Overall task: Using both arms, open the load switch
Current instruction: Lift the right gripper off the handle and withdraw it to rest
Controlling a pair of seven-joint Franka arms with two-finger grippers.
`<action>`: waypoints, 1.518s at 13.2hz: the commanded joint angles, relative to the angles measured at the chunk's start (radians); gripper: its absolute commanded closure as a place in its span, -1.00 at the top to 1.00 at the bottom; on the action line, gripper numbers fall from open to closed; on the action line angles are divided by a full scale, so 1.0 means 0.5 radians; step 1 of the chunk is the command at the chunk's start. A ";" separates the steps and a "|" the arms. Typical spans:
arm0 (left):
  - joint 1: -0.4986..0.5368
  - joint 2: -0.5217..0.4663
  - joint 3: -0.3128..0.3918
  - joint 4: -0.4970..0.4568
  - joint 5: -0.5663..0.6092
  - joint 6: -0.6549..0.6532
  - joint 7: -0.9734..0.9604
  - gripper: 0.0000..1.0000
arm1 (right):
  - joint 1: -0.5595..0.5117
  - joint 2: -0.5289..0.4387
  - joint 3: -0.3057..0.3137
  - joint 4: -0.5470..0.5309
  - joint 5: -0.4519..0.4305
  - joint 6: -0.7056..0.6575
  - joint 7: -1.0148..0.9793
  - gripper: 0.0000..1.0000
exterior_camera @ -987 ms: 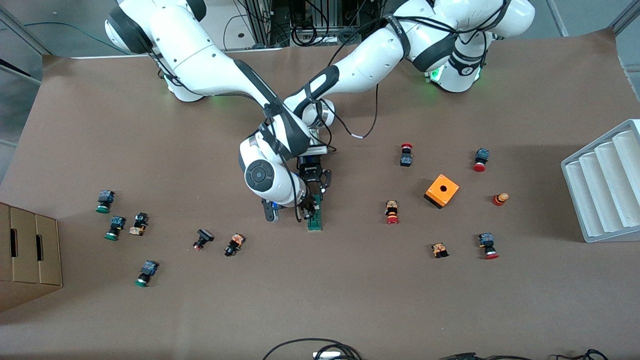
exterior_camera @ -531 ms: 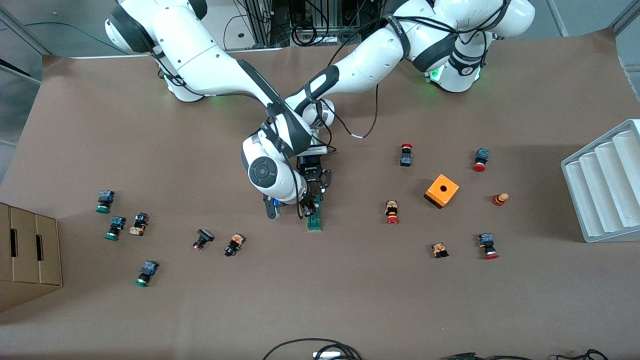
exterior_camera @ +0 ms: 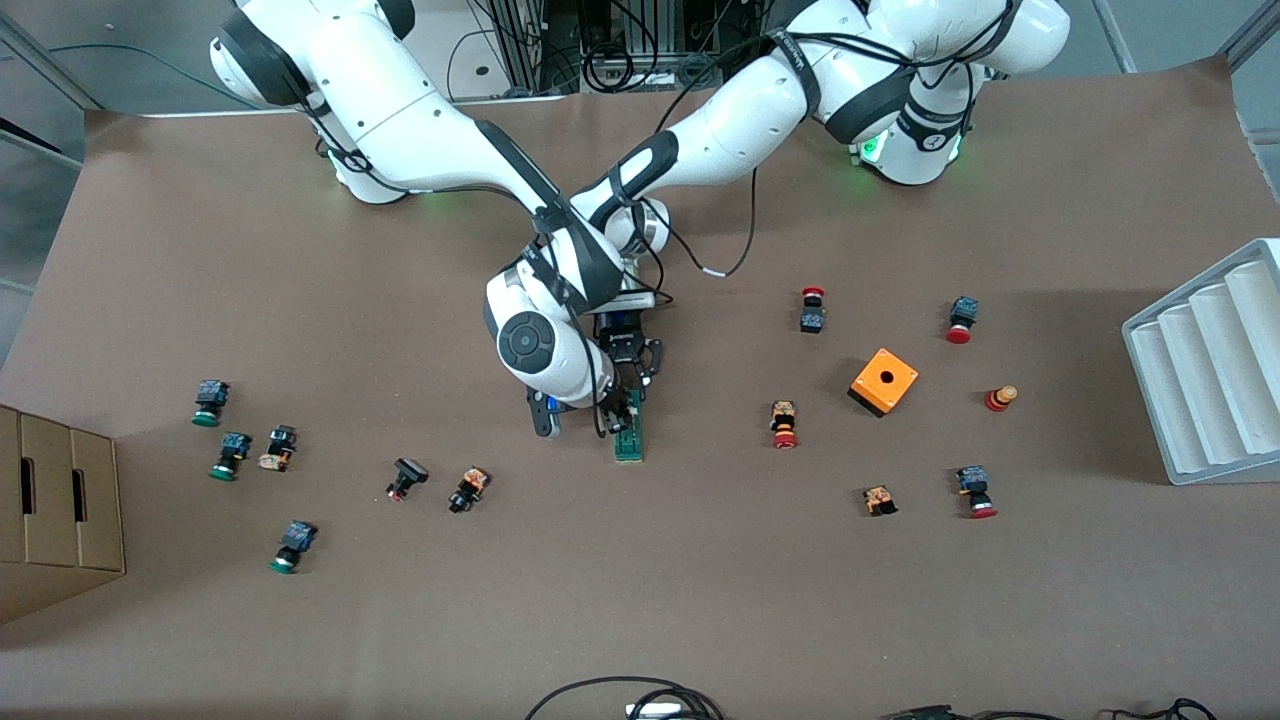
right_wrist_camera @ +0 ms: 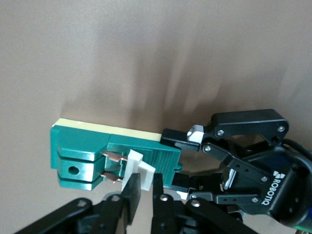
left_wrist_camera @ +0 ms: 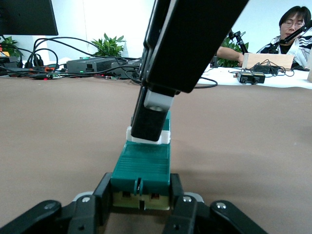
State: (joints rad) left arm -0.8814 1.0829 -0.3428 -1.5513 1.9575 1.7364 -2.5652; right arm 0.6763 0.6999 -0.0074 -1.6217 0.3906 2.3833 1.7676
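Two grippers met at one small part when I froze the feed. At the right arm's end of the table stood a cardboard box [exterior_camera: 60, 515], with green-capped push-buttons [exterior_camera: 232, 452] scattered near it. At mid-table lay the load switch [exterior_camera: 630, 436], a narrow dark-green bar flat on the brown table [exterior_camera: 300, 620]. My right gripper [right_wrist_camera: 142, 192], from above, was nearly shut, pinching the switch's white handle [right_wrist_camera: 138, 174]. My left gripper [left_wrist_camera: 141, 204] was half open around the bar's end farther from the front camera. Toward the left arm's end sat the orange box [exterior_camera: 884, 381] and a white rack [exterior_camera: 1215, 365]. I judged the switch light, rigid plastic with a slick shell: the body wanted clamping across its flanks, the thin handle a gentle pull, since it looked breakable.
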 commanded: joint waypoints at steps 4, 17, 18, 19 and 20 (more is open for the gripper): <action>0.002 0.108 -0.011 0.053 0.009 0.012 0.004 0.03 | -0.205 -0.239 0.000 0.068 -0.152 -0.213 -0.104 1.00; 0.005 0.049 -0.014 0.090 -0.009 0.012 0.176 1.00 | -1.230 -1.506 -0.040 -0.290 -0.421 -1.364 -3.055 1.00; 0.005 0.040 -0.017 0.090 -0.012 0.016 0.176 1.00 | -1.230 -1.586 -0.089 -0.343 -0.547 -1.358 -3.227 1.00; 0.005 0.028 -0.017 0.087 -0.019 0.031 0.179 1.00 | -1.230 -1.620 -0.141 -0.361 -0.588 -1.352 -3.426 1.00; 0.005 -0.003 -0.023 0.084 -0.025 0.049 0.185 1.00 | -1.230 -1.618 -0.230 -0.361 -0.588 -1.309 -3.631 1.00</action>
State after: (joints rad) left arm -0.8808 1.0848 -0.3442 -1.5339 1.9571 1.7440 -2.5006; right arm 0.0552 -0.0601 -0.0760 -1.7416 0.1254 1.6914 0.1035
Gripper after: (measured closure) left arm 0.000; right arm 0.000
